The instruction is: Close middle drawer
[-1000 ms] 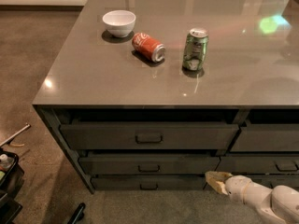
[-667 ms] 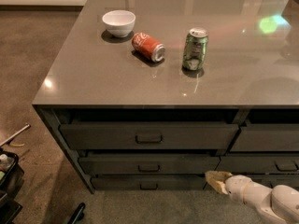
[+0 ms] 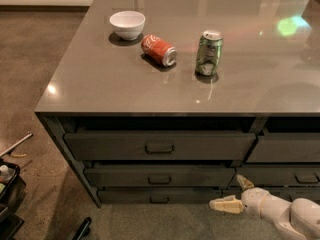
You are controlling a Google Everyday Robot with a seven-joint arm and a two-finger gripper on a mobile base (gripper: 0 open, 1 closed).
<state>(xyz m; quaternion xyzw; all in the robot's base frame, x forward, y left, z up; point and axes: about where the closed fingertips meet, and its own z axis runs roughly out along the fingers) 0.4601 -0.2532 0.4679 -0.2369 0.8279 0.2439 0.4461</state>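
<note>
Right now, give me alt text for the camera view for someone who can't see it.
The robot's gripper, jaws open, hovers low near the right end of the middle drawer. On the grey countertop above stand a white bowl and a green can, with a red Coca-Cola can lying on its side between them.
</note>
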